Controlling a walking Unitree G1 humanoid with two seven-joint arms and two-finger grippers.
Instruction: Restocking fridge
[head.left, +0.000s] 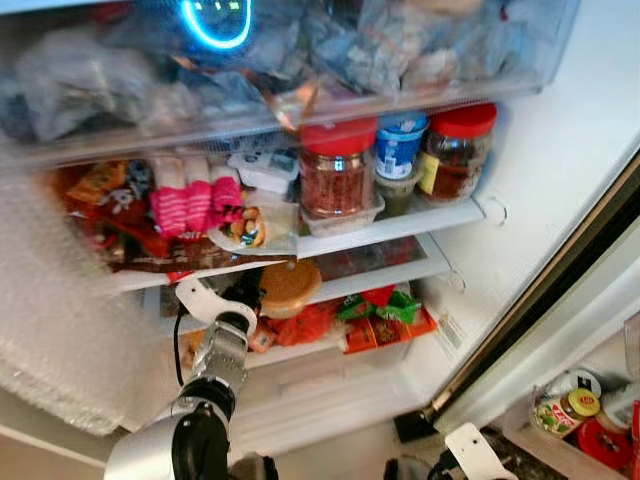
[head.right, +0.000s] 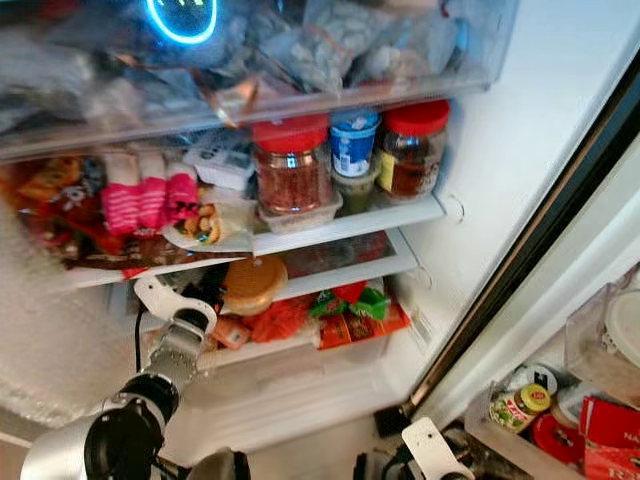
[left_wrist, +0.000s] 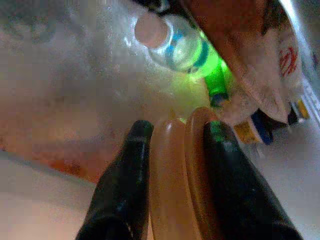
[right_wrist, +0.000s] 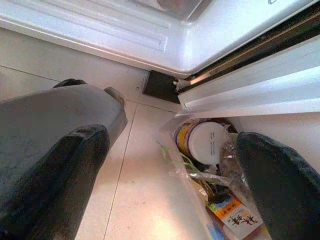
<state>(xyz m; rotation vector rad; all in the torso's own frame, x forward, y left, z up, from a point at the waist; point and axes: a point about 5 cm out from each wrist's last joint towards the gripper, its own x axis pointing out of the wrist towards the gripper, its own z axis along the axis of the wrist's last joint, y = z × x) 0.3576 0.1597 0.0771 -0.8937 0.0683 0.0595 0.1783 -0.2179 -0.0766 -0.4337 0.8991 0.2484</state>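
reaching into the open fridge (head.left: 560, 150), the left gripper (left_wrist: 175, 150) holds a flat tan container (head.left: 290, 287) edge-on, its two black fingers (left_wrist: 125, 180) closed on opposite faces of the disc. the container sits at the level of the middle shelf (head.left: 390, 275), just beside the red and green packets (head.left: 385, 312) that lie on the shelf below and to the robot's right. its flat faces stand nearly upright in the wrist view, so the long axis runs along the fingers and points toward the back of the fridge, where a clear bottle (left_wrist: 175, 42) with a pale cap lies against the frosted rear wall.

the upper shelf (head.left: 400, 225) carries two red-lidded jars (head.left: 337, 168), a blue-lidded tub (head.left: 400, 145) and a pink striped packet (head.left: 195, 205); above it a clear drawer (head.left: 300, 60) is packed with bags.

the right gripper (right_wrist: 170, 150) hangs low near the floor (right_wrist: 135, 190) with its fingers wide apart, holding nothing; between them a bag (right_wrist: 210, 170) with a white-lidded jar (right_wrist: 205, 142) rests in the bin of the open fridge door. the left arm is plainly the nearer one. judged from the pose, the next move is to tip the container flat and set it on the shelf, with the bottle behind as the likeliest obstruction.
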